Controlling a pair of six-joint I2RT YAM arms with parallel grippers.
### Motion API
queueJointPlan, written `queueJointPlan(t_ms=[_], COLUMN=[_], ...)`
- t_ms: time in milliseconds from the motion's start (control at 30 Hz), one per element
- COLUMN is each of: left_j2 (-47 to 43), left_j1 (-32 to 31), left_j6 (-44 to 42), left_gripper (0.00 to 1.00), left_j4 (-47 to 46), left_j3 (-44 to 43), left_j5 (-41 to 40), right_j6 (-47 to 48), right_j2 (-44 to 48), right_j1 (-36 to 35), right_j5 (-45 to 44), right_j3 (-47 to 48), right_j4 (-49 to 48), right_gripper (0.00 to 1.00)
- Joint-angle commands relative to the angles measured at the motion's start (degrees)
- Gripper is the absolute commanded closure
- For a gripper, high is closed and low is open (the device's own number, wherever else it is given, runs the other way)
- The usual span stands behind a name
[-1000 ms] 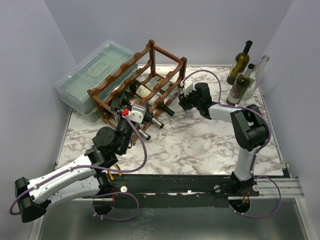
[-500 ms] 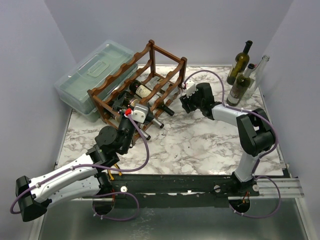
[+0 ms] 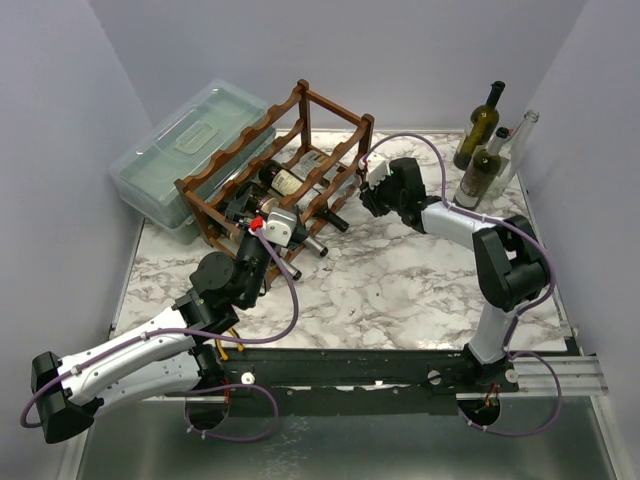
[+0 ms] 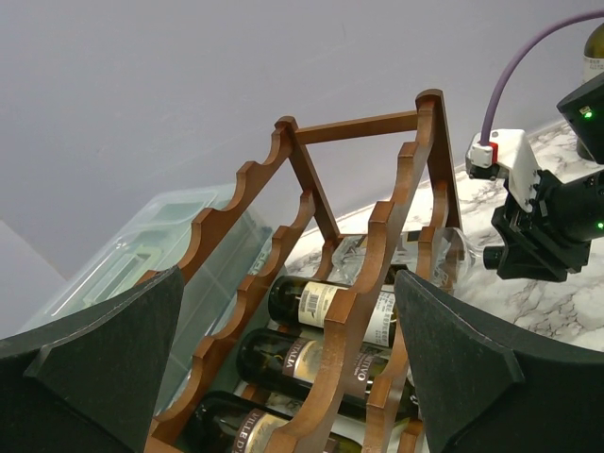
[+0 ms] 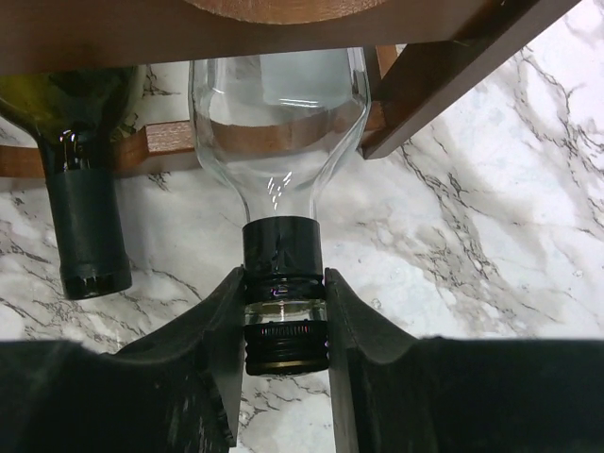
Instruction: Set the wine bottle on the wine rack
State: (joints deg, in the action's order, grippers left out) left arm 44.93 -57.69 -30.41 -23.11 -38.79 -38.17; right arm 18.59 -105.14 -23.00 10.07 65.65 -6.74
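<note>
Clamping the dark-banded neck of the clear glass wine bottle (image 5: 278, 104) at frame centre, the right pincer (image 5: 283, 294) grips tight. The bottle's body apparently lies inside the dark reddish-brown scalloped wooden wine rack (image 4: 373, 255). Before the rack, the left pincer (image 4: 288, 321) gapes wide, empty.

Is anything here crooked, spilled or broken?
Only the wine rack: it stands diagonally to the table edges, not square. Nothing looks spilled or broken; the right pincer grips the clear bottle by its neck.

Glossy reddish-brown wood on wine rack (image 4: 351, 316); clear smooth glass wine bottle (image 5: 276, 104); polished marble-look table (image 3: 400, 290).
</note>
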Motion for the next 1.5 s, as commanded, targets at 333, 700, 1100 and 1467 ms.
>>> queueJointPlan(t_ms=[333, 700, 1100, 1467], left_j2=[-0.19, 0.31, 0.26, 0.76], left_j1=[0.29, 0.22, 0.26, 0.3], left_j6=[0.53, 0.27, 0.24, 0.44], left_gripper=[0.06, 0.06, 0.06, 0.06], left_j4=[-1.5, -1.5, -1.5, -1.5], left_j3=[0.17, 0.27, 0.28, 0.27], left_j5=[0.3, 0.18, 0.28, 0.46], right_j6=[3.43, 4.55, 6.14, 5.49], right_j2=[-8.33, -12.05, -15.13, -14.78], right_j1=[5.02, 5.6, 5.52, 5.48], right_j5=[6.4, 7.95, 8.25, 7.76], right_j3=[-0.69, -1.16, 3.1, 5.3], right_j4=[-3.32, -9.27, -5.6, -5.63], right_gripper=[0.99, 0.99, 0.99, 0.72])
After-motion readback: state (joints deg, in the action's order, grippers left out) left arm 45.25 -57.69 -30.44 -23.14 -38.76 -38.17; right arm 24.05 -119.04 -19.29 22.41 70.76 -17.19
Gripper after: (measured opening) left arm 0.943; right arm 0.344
